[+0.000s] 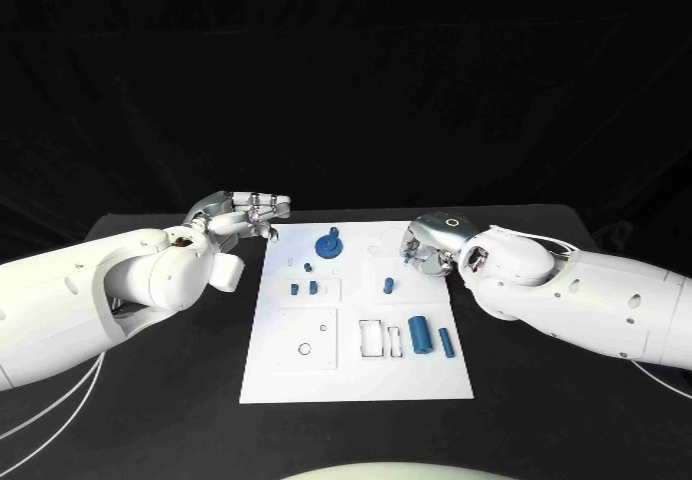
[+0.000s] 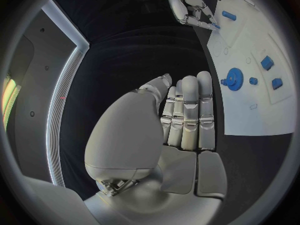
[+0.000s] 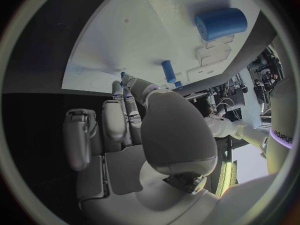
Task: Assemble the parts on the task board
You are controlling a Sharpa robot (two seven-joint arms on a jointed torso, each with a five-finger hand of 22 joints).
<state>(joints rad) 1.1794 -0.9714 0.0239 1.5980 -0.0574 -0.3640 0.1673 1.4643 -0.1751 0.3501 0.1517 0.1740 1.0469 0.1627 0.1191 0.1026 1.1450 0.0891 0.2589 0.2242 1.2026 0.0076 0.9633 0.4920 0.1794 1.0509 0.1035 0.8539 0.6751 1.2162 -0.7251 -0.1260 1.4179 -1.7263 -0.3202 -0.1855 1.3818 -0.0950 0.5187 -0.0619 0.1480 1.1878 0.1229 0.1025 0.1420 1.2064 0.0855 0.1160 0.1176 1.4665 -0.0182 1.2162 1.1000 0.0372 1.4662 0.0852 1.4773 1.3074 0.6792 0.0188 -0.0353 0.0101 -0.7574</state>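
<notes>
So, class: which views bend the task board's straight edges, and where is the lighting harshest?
Both wrist views bend the task board edges, fisheye circles in dark frames. In the head view the edges run straight, and the board glares bright against the black table. The left hand and right hand look evenly lit.

Blue parts on white task board, black table.

Lettering on the robot, outline markings on the task board
</notes>
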